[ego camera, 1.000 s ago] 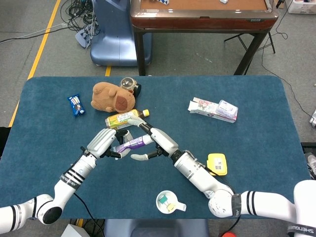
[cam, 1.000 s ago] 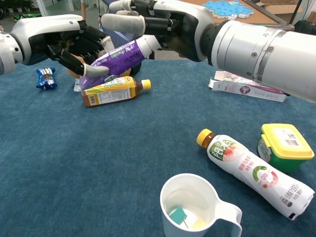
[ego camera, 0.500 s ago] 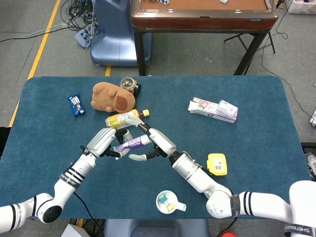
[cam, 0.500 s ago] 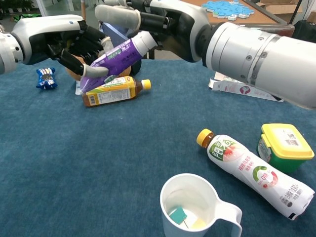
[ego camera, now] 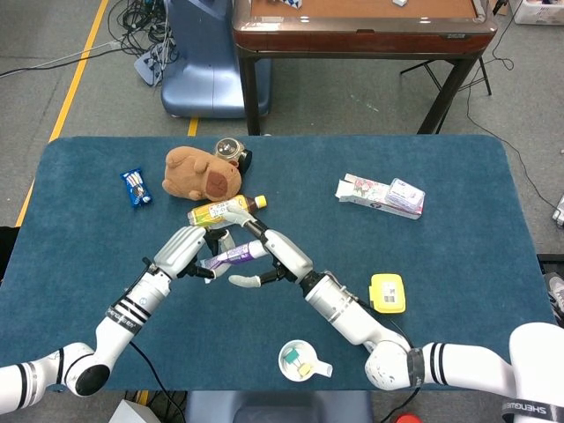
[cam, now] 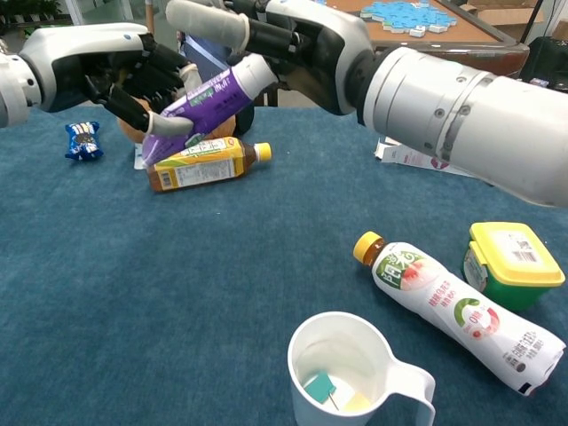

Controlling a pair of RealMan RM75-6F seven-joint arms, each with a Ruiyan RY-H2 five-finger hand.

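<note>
A purple bottle with a white cap hangs tilted above the blue table, held from one end. My left hand grips its lower end, thumb under it and fingers over it. My right hand is open near the cap end, one finger stretched out to the left. Just beneath them a yellow tea bottle lies on its side.
A brown plush animal and a blue snack packet lie at the back left. A pink box, a yellow-lidded tub, a lying white-pink bottle and a white cup occupy the right and front.
Both hands and the purple bottle have shifted slightly left and up. The bottle's cap end now sits a little higher. Things on the table have not moved.
</note>
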